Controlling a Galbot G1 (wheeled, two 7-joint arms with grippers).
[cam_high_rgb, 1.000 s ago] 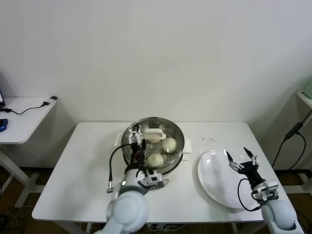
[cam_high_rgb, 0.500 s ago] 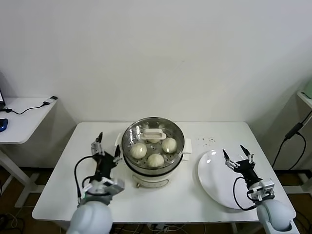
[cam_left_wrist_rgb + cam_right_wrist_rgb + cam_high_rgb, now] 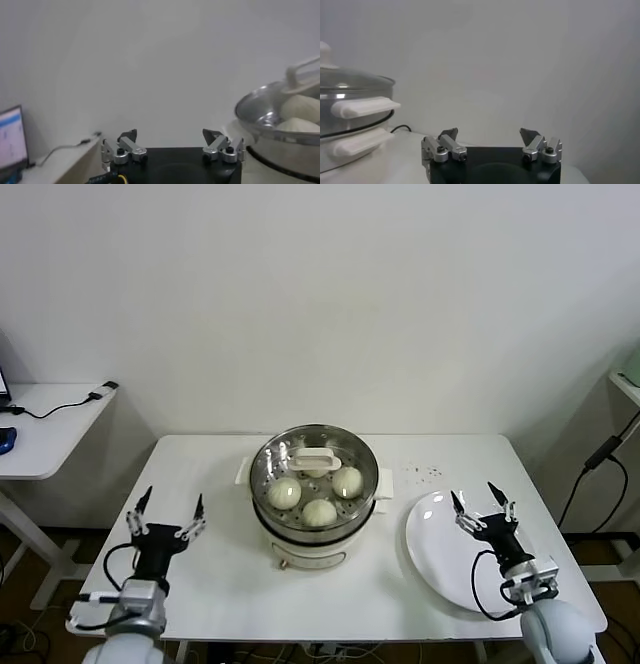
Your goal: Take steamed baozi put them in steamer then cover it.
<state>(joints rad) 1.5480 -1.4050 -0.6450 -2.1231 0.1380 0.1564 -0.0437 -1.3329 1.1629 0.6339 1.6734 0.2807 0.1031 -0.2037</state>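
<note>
Nearest the robot, the left gripper (image 3: 167, 515) hangs over the left side of the white tabletop (image 3: 215, 559), its fingers spread wide and holding nothing; the right gripper (image 3: 482, 504) is likewise open and empty above the bare white plate (image 3: 440, 559) on the right side. Between them, toward the middle of the tabletop, stands the steamer (image 3: 314, 494), with the buns (image 3: 318, 512) sitting inside on its tray and the glass cover (image 3: 314, 465) resting on its rim, white bar handle running roughly side to side. From this the job looks finished, so no further grasp seems called for. Should the cover need seating, the steamer lies to the right of the left gripper and to the left of the right one, both well apart from it; neither is plainly nearer. No brand, label or readable writing shows on the steamer, plate or grippers.
</note>
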